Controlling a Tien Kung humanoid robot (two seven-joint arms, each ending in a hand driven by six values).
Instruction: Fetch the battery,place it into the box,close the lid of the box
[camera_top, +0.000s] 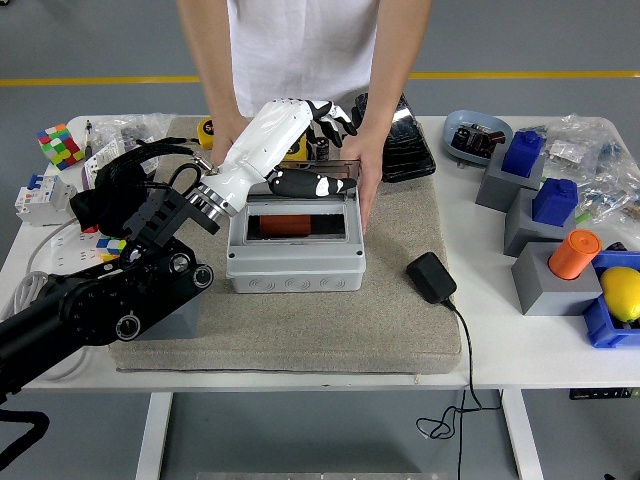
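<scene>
An orange battery lies inside the open grey box at the middle of the beige mat. The box's smoky clear lid stands up along its back edge. My left hand is raised over the back of the box at the lid, fingers spread and holding nothing, with the thumb low near the lid. A person at the far side holds the box with one hand at its left rear and the other hand on its right side. My right arm is out of view.
A black power adapter with its cable lies right of the box. Grey stands with blue blocks, an orange cylinder and a yellow fruit fill the right. Puzzle cubes, a white breaker and black cloth sit on the left.
</scene>
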